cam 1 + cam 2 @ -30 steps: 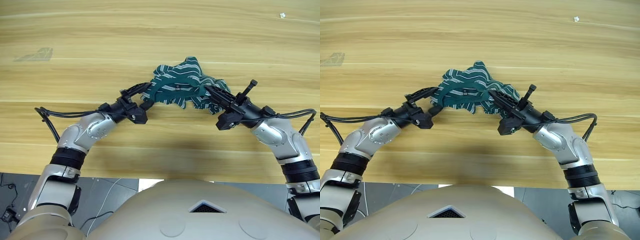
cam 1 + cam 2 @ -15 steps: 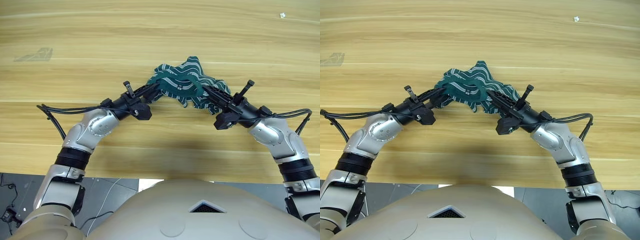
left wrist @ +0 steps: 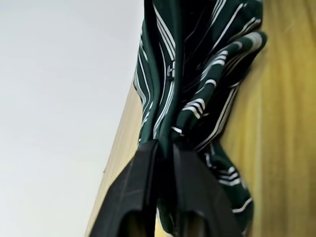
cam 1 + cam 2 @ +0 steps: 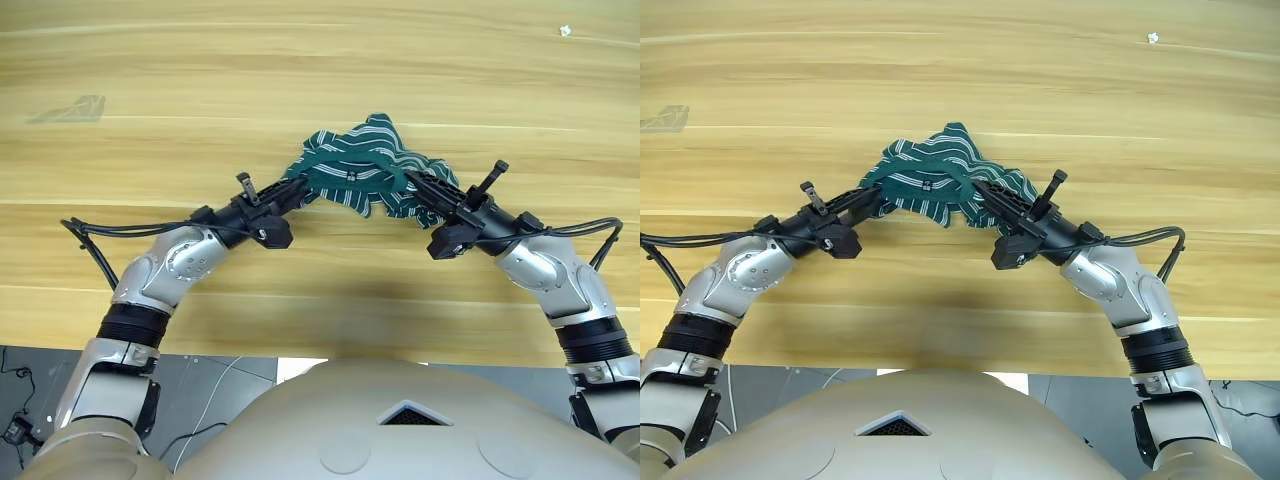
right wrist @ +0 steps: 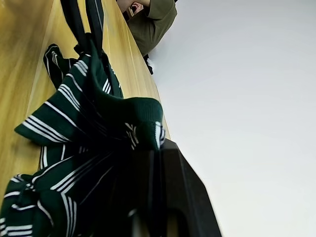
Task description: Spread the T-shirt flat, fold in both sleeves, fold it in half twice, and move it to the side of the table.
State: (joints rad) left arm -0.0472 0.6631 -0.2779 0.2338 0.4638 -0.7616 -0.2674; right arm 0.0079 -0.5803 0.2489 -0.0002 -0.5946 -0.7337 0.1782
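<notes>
The T-shirt (image 4: 365,170), dark green with white stripes, lies in a crumpled heap a little above the centre of the left eye view, on the wooden counter (image 4: 200,60). It is not spread at all yet.

The main change is on the left side. One second ago the left hand (image 4: 298,184) was beside the left edge of the cloth with its fingers apart. Half a second ago it had turned and closed on that edge. Now it is starting to open again at the T-shirt, and in the left wrist view a fold of striped cloth is still between its two fingers (image 3: 142,168). The arm has also gone a little toward the left and lower part of the frame, and the heap looks slightly more stretched on that side than before.

The right hand (image 4: 414,182) is almost where it was in both earlier frames. It is closed on the right edge of the T-shirt, with cloth gathered at its fingers in the right wrist view.

For the task, I judge this means only the right hand now has a firm grip, so the spreading cannot begin yet. Most likely the next move is to open the left hand further and let go of its edge. Which parts of the garment are held I cannot tell, because the cloth is too bunched.
</notes>
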